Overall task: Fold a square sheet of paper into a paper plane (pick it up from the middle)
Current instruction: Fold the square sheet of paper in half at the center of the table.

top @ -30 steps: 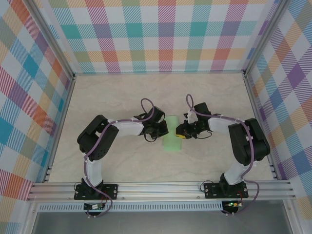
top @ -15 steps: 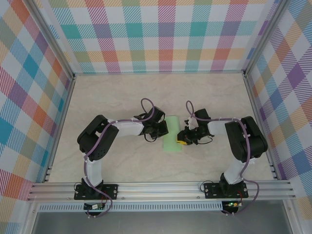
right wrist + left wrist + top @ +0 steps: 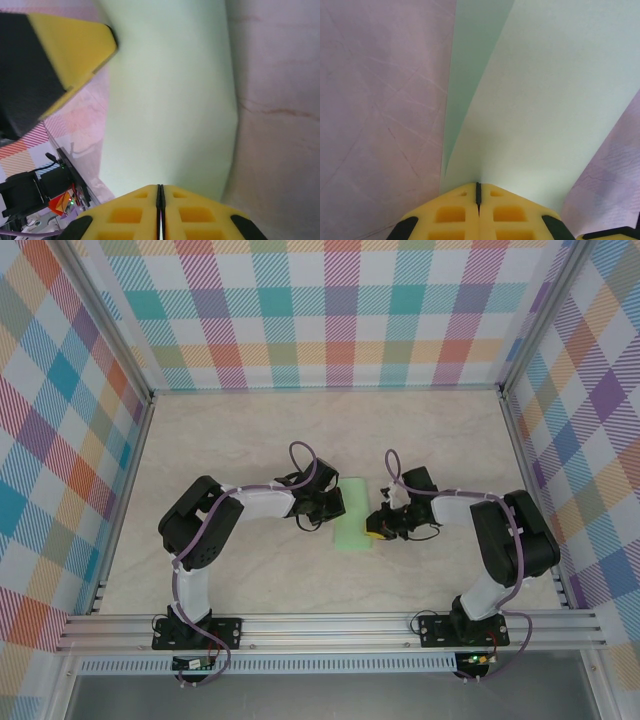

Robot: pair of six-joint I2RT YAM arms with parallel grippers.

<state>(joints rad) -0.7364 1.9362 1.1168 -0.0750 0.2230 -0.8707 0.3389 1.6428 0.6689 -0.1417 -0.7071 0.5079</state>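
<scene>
Pinching the sheet [image 3: 352,525] at its left edge, left hand [image 3: 478,192] is shut on it, paper curling up. Right hand [image 3: 160,192] slightly open, tips at lower right edge, no grip evident. Sheet's long axis runs top-to-bottom, mid-frame, between both.

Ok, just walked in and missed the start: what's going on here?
Two robot arms are working on a pale green sheet of paper in the middle of the table. The left pincer is shut on the sheet, which curls out of its tips. The right pincer is slightly open, tips at the opposite edge; whether it grips is unclear. No plane shape yet.
</scene>
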